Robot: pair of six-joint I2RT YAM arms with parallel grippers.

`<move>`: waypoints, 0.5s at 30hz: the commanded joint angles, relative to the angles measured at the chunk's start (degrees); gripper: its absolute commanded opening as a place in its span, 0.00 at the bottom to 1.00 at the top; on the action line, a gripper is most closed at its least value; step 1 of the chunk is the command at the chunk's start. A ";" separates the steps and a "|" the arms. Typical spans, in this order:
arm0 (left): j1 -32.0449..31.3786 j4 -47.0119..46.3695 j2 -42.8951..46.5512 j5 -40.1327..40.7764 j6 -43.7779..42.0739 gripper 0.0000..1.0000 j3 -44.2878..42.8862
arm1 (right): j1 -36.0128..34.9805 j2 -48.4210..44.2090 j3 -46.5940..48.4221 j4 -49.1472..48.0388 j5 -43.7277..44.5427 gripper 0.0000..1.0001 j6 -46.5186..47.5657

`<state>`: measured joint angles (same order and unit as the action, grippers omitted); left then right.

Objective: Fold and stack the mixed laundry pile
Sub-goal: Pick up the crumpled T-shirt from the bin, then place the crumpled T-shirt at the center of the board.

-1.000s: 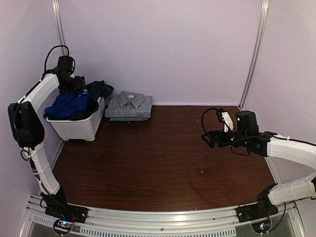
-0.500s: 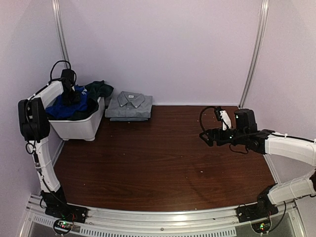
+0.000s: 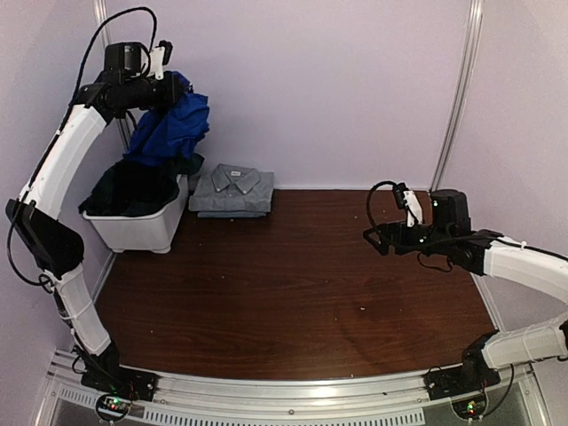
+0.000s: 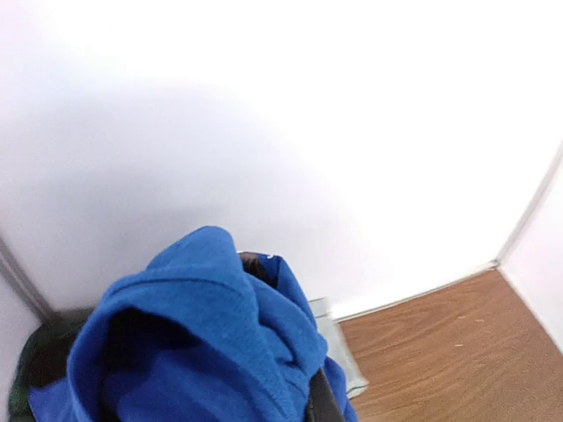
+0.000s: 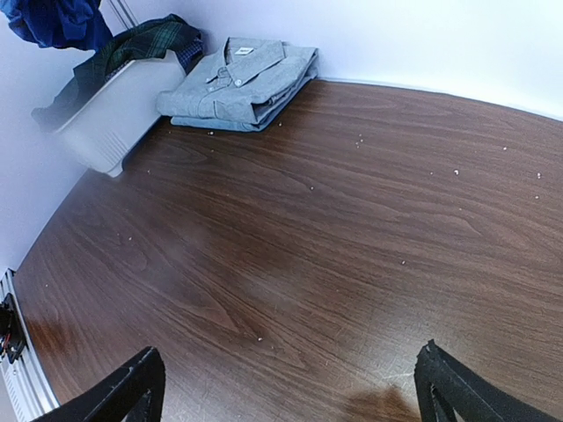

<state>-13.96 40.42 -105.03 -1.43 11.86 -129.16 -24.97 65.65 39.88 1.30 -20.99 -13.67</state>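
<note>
My left gripper (image 3: 171,89) is raised high above the white basket (image 3: 142,229), shut on the royal-blue T-shirt (image 3: 173,126), which hangs bunched from it down toward the basket. In the left wrist view the blue T-shirt (image 4: 202,343) fills the lower frame and covers the jaws; only one dark finger (image 4: 319,404) shows. The rest of the laundry pile (image 3: 129,188), dark pieces and a green tartan piece (image 5: 149,40), lies in the basket. My right gripper (image 3: 377,240) hovers open and empty over the table's right side, its fingertips (image 5: 132,387) far apart.
A folded grey collared shirt (image 3: 232,191) lies on the brown wooden table (image 3: 293,284) at the back, right of the basket, against the lilac wall. From the right wrist I see the basket (image 5: 114,114) and the grey shirt (image 5: 242,79) at the far left.
My left gripper dipped into the basket, shut on the blue T-shirt and lifted it high above the basket. The right arm has barely shifted.
</note>
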 commanded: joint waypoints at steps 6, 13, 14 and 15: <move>-18.66 -5.86 0.48 -16.54 -4.46 0.00 -6.25 | 3.90 -2.72 3.16 2.13 -2.29 1.00 0.11; -20.37 -4.91 2.06 -11.25 -3.39 0.97 8.30 | 5.73 -4.70 3.03 4.29 -3.04 1.00 0.05; -20.33 -4.77 2.89 -9.12 -3.25 0.98 11.71 | 5.79 -5.59 2.75 4.83 -2.98 1.00 0.30; -20.17 -6.30 4.96 -7.26 -2.85 0.98 17.70 | 5.81 -6.46 2.43 5.69 -2.91 1.00 0.68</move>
<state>-35.33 36.03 -103.46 -15.25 8.69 -123.15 -19.86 62.85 42.00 4.73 -23.16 -13.63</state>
